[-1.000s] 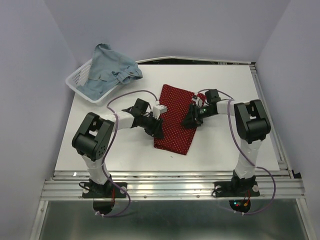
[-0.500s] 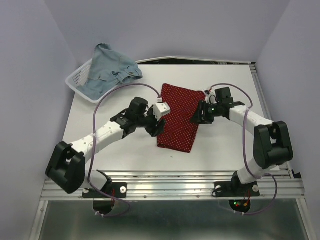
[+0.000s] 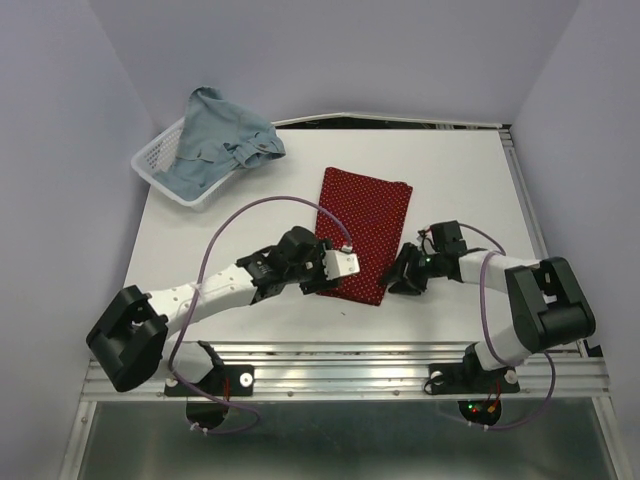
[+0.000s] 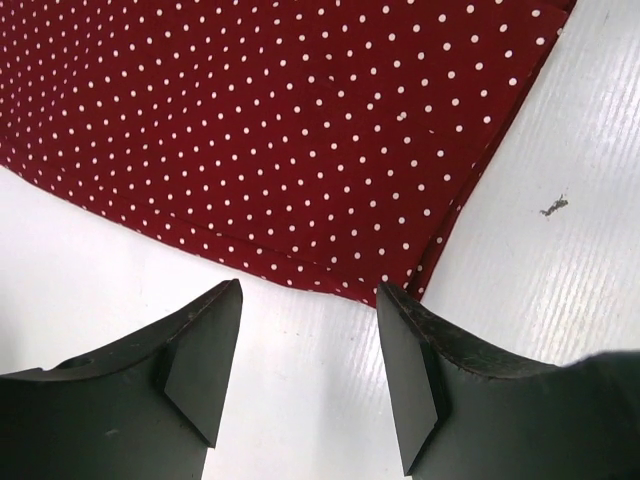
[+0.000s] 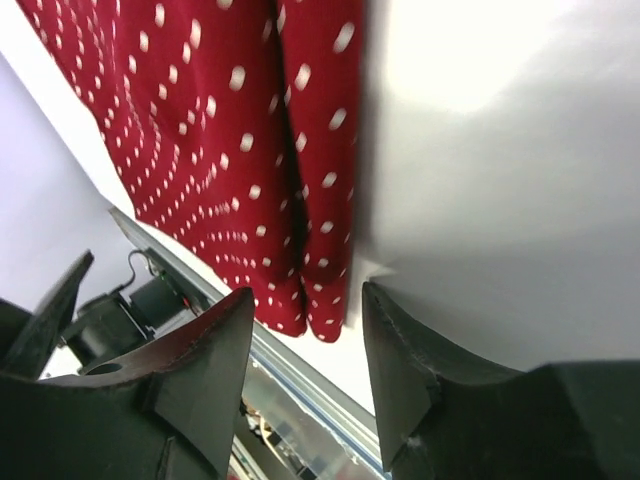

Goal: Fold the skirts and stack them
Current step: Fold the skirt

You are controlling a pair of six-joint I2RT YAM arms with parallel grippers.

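Since the denim skirt [image 3: 222, 145] covers it, the basket [image 3: 151, 163] shows only partly.

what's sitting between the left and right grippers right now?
The near end of the dark red dotted skirt, flat on the table, lies between left gripper and right gripper; top view shows it.

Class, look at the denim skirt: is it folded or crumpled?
Crumpled. The denim skirt lies in a loose heap over the basket, with uneven bulges and no flat, straight edges.
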